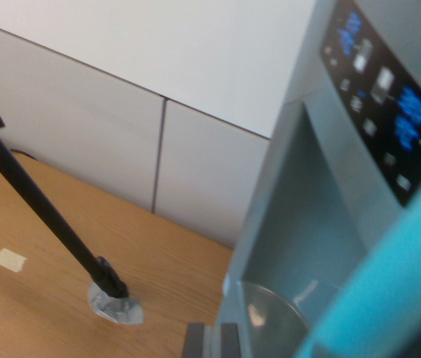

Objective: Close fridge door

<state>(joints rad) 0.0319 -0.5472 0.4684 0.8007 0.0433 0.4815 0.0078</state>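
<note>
pale teal plastic toy fridge door (pixel 330 224), with a black control panel (pixel 390 104) and a recessed dispenser bay, fills the wrist view's right, tilted and very close. it stands on a wooden tabletop (pixel 39 313). judged light, rigid and smooth; likely to swing freely, so a flat push on the door's outer face suits better than a pinch. gripper: only dark grey tips (pixel 210 341) show at the bottom edge; spread or closed cannot be told. a black tripod leg (pixel 39 209), taped down, stands to the left.
</note>
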